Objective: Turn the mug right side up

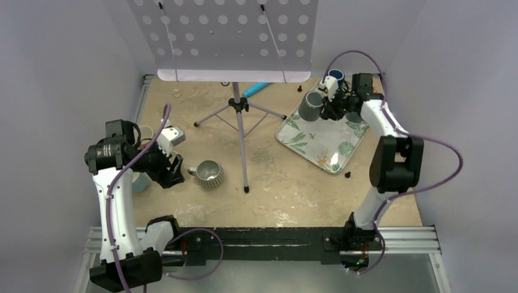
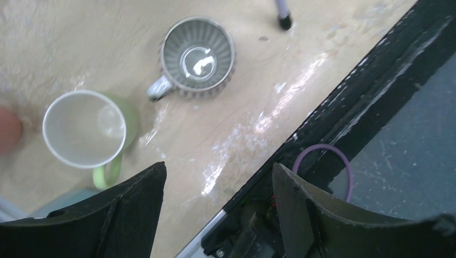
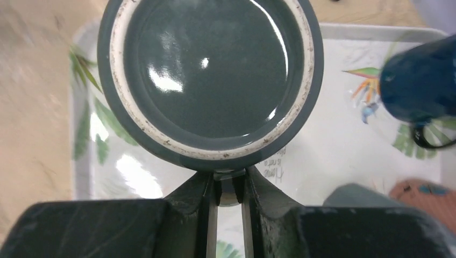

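My right gripper (image 1: 330, 104) is shut on the handle of a dark grey mug (image 1: 311, 105) and holds it tilted on its side above the far left corner of a leaf-patterned tray (image 1: 317, 145). In the right wrist view the mug's round base (image 3: 209, 70) with its pale unglazed ring faces the camera, and the gripper (image 3: 228, 180) pinches the handle just below it. My left gripper (image 1: 174, 171) is open and empty at the left of the table, also in the left wrist view (image 2: 218, 177).
A ribbed grey mug (image 1: 209, 174) stands upright next to my left gripper, with a green mug (image 2: 86, 129) beside it. A dark blue mug (image 3: 419, 86) stands on the tray's (image 3: 333, 156) far side. A music stand's tripod (image 1: 238, 110) stands mid-table.
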Robot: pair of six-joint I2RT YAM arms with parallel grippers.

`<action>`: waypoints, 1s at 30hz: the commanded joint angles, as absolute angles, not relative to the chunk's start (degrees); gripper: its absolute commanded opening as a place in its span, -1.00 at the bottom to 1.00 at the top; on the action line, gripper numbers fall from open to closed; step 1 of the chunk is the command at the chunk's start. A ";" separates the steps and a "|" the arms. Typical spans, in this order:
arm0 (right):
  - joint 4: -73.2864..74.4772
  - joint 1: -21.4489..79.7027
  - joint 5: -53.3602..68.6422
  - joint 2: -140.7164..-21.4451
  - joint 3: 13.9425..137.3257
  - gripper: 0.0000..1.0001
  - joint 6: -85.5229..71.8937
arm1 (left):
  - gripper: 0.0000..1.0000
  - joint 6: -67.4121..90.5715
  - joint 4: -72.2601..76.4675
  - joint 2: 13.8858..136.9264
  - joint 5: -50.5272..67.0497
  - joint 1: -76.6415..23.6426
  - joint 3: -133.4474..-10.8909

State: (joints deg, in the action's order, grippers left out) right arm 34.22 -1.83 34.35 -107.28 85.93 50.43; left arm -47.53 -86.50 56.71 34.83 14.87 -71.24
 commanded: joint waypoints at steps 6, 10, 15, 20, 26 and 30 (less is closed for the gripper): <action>6.18 8.74 27.66 -74.71 61.17 -1.00 12.51 | 0.60 -43.68 -90.88 52.90 71.47 14.24 -76.12; 0.62 13.95 29.69 -61.67 52.58 -1.00 4.19 | 0.61 -35.47 -88.32 52.07 79.54 14.23 -80.14; -3.90 21.66 31.12 -49.04 47.16 -1.00 -4.72 | 0.64 -14.85 -72.73 49.21 85.89 14.17 -78.60; -10.00 30.61 30.61 -41.96 46.82 -1.00 -13.25 | 0.65 2.00 -59.36 46.04 86.65 14.24 -75.80; -22.24 42.74 23.99 -42.34 47.78 -1.00 -20.12 | 0.71 18.33 -47.11 44.51 87.39 14.24 -73.73; -31.30 48.85 21.19 -48.07 49.42 -1.00 -21.79 | 0.74 22.26 -45.01 44.03 87.50 14.15 -74.52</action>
